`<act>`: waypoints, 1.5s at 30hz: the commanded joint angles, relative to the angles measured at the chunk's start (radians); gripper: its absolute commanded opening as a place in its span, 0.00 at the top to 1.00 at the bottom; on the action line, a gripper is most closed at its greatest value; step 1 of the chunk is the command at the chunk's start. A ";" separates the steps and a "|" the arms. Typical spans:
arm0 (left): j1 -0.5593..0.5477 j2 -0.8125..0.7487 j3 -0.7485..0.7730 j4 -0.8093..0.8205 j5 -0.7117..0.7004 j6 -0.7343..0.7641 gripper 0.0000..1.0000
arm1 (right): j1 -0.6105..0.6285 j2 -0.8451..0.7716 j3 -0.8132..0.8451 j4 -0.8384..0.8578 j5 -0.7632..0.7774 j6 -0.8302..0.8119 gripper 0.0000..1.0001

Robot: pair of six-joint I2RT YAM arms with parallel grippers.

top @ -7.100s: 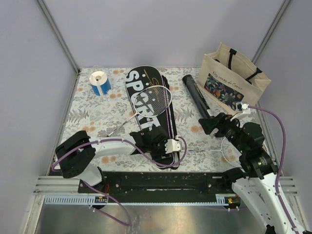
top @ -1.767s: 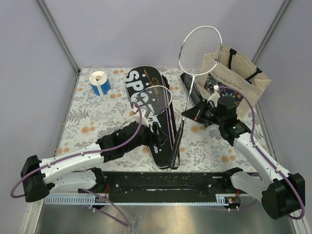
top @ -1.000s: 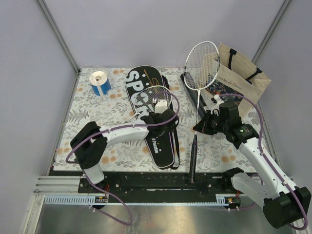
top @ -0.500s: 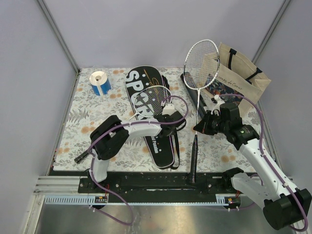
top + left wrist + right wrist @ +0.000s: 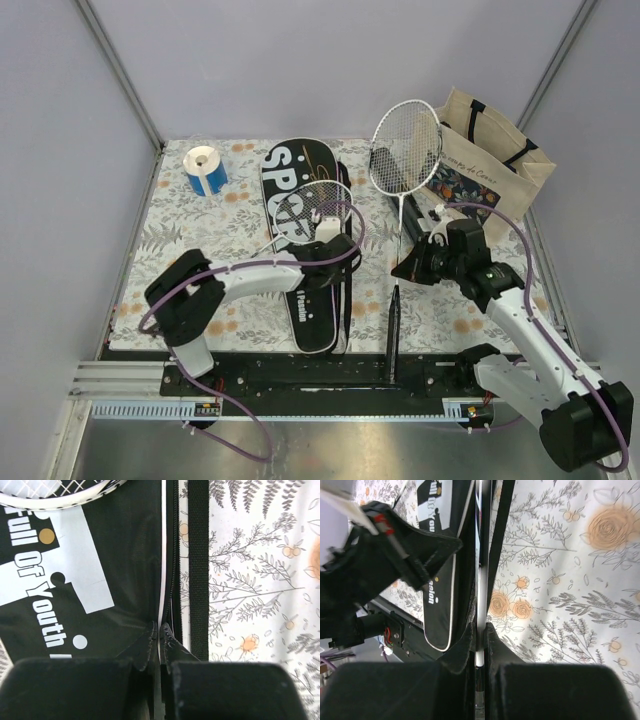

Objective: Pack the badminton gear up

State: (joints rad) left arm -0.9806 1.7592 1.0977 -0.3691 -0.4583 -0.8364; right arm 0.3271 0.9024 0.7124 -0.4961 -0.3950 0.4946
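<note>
The left claw is shut tight and pinches the zip edge of the black case, which lies flat right under it. Just to the right of the claw runs the case's black strap on the flowery table. A little past the claw tips, the lying racket rests its white head on top of the case. Far off to the claw's left, at the back, stands a blue-and-white tape roll. The right claw is closed on the thin shaft of the raised racket. The racket's head sticks up above and beyond this claw, and its dark handle points back toward the arm bases. A beige tote bag stands behind this claw, to its right.
</note>
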 commanded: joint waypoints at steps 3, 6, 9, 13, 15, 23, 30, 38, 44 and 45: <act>0.003 -0.168 -0.090 0.084 0.035 0.031 1.00 | -0.003 0.032 -0.070 0.165 -0.129 0.082 1.00; 0.005 -0.225 -0.128 0.114 0.053 0.026 1.00 | -0.003 0.062 -0.090 0.183 -0.145 0.099 1.00; 0.005 -0.270 -0.150 0.130 0.050 0.023 1.00 | -0.003 0.090 -0.102 0.195 -0.157 0.113 1.00; 0.007 -0.303 -0.165 0.133 0.035 0.023 1.00 | -0.002 0.101 -0.117 0.211 -0.162 0.143 1.00; 0.008 -0.317 -0.173 0.137 0.032 0.019 1.00 | -0.003 0.092 -0.129 0.221 -0.151 0.165 1.00; 0.010 -0.402 -0.243 0.220 0.038 0.023 1.00 | 0.000 0.135 -0.157 0.246 -0.220 0.170 1.00; 0.010 -0.443 -0.288 0.271 0.040 0.051 1.00 | 0.027 0.148 -0.148 0.234 -0.248 0.147 1.00; 0.010 -0.523 -0.374 0.364 0.072 0.068 1.00 | 0.061 0.213 -0.171 0.327 -0.353 0.251 1.00; 0.010 -0.538 -0.394 0.418 0.102 0.097 1.00 | 0.093 0.236 -0.183 0.387 -0.363 0.308 1.00; 0.010 -0.538 -0.395 0.424 0.110 0.103 1.00 | 0.098 0.240 -0.185 0.402 -0.366 0.321 1.00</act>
State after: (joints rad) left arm -0.9733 1.2572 0.7086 -0.0772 -0.3847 -0.7647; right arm 0.4000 1.1477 0.5320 -0.2199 -0.7025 0.7612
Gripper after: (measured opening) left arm 0.025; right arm 0.056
